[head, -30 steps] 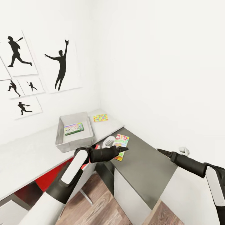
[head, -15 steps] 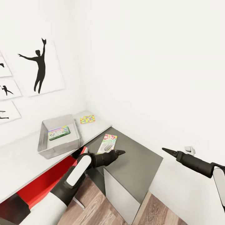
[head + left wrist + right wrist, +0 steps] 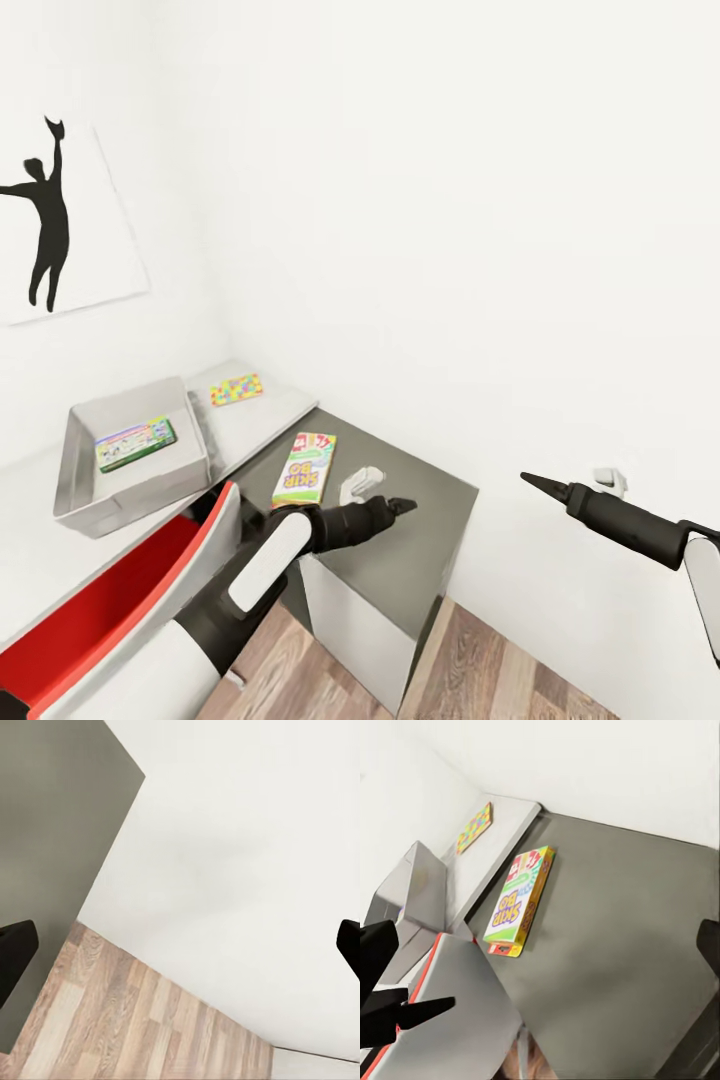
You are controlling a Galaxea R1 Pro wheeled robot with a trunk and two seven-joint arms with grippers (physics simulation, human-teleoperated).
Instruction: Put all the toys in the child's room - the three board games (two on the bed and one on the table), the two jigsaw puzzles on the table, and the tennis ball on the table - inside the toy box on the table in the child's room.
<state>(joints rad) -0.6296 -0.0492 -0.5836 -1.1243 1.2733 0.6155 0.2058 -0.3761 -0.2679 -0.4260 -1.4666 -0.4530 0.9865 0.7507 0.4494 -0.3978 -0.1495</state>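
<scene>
Near field, head view: left claw (image 3: 400,504) over the dark grey desk (image 3: 420,540) section, fingers spread, nothing between them; in the left wrist view the two tips sit at opposite edges with wood floor (image 3: 135,1027) and white wall (image 3: 247,855) between. Right claw (image 3: 530,481) at 3 o'clock, off the desk, in front of the wall; tips look pressed to a point in the head view, but the right wrist view shows fingers far apart, so spread, empty.

At 7 o'clock, a red-lined chair at the light grey desk top.

Mid field: Skip-Bo box (image 3: 305,467) lies flat on the dark section, just beyond the left claw, apart from it. A small white object (image 3: 362,484) sits just beside the box; cannot tell what it is.

Farther, 10 o'clock: toy box (image 3: 70,450) on the light grey top, one green-edged game box (image 3: 135,443) flat inside. Puzzle box (image 3: 236,389) flat on the desk beyond the toy box, near the wall corner.

Far: black silhouette (image 3: 45,215) on the wall.
</scene>
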